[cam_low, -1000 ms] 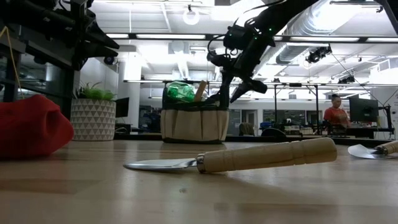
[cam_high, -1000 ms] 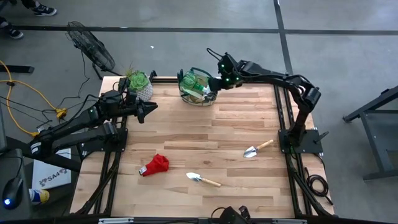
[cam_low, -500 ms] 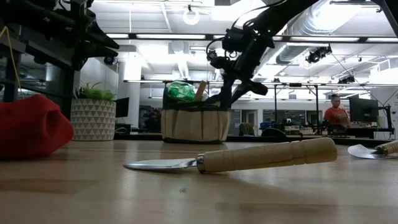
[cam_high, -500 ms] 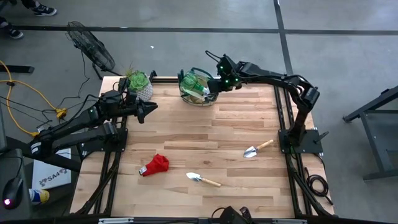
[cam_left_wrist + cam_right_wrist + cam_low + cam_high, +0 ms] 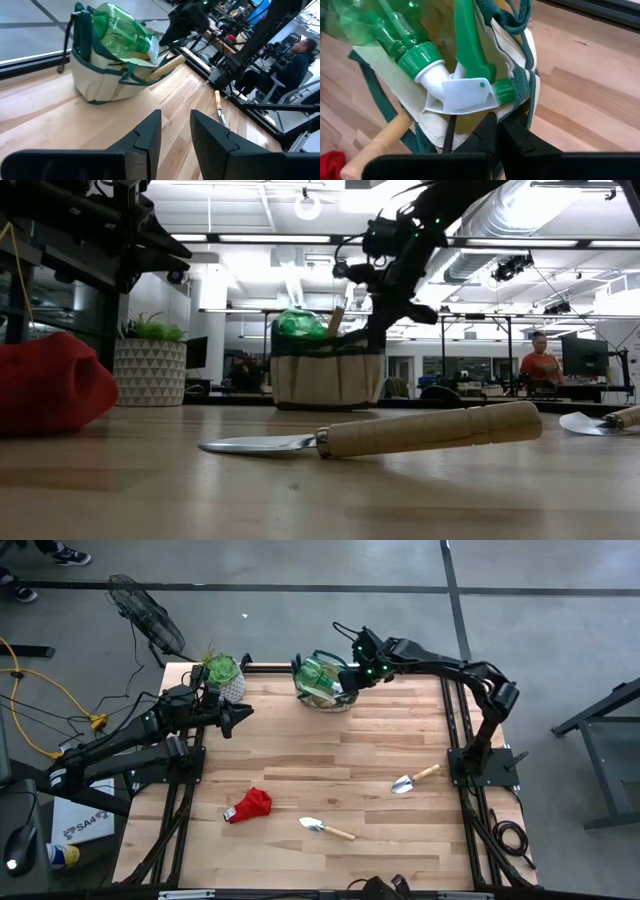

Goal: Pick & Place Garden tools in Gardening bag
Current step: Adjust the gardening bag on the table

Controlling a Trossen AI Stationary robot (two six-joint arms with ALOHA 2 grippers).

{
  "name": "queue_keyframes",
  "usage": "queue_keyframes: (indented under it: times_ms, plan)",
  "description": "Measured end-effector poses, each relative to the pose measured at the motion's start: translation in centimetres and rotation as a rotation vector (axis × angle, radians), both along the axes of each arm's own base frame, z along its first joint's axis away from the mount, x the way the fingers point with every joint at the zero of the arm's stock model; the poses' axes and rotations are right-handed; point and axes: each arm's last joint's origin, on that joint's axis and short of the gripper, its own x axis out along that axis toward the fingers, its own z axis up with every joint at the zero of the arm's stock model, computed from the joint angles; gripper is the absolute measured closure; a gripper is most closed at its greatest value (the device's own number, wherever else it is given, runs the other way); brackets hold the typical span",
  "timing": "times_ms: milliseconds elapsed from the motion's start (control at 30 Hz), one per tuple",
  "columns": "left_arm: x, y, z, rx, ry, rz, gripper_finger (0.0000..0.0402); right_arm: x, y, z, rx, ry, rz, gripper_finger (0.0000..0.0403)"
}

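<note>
**Right tool clamped on the rim of the gardening bag at the table's far edge**

The pale wood-plank table [image 5: 330, 755] carries everything. Around 12 o'clock on it sits the small round beige fabric gardening bag with dark green trim [image 5: 322, 686], tilted in the left wrist view, with a translucent green plastic spray bottle [image 5: 121, 34] and a pale wooden handle [image 5: 168, 66] sticking out of its mouth. The right arm reaches in from 2 o'clock, and its right tool [image 5: 346, 681] is at the bag's right rim; in the right wrist view its dark fingers [image 5: 490, 131] are pressed together on the green-trimmed edge of the bag [image 5: 517, 85], just below the bottle's white and green trigger head [image 5: 462, 92].

The left arm waits at 10 o'clock, its left tool [image 5: 240, 712] held above the table with the two fingers [image 5: 149, 132] parted and nothing between them. Just beyond it at 11 o'clock stands a green plant in a white patterned pot [image 5: 226, 675].

A crumpled red cloth piece [image 5: 250, 805] lies at 7 o'clock. A silver-bladed trowel with a pale wooden handle [image 5: 325, 828] lies at 6 o'clock, and a second such trowel [image 5: 413, 780] lies at 4 o'clock, well apart from the first.
</note>
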Motion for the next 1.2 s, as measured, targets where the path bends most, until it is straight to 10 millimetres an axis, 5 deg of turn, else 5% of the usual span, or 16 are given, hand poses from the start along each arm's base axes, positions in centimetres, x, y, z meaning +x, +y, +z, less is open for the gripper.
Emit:
queue_keyframes:
  times_ms: [433, 1200]
  plan:
    - [0.0, 0.0, 0.0, -0.01, -0.004, -0.017, 0.03, -2.4, 4.3, 1.1, 0.216, 0.17, 0.202, 0.0399]
    - [0.0, 0.0, 0.0, -0.013, -0.006, -0.014, 0.03, 2.2, 13.3, 1.5, 0.264, 0.043, 0.587, 0.0399]
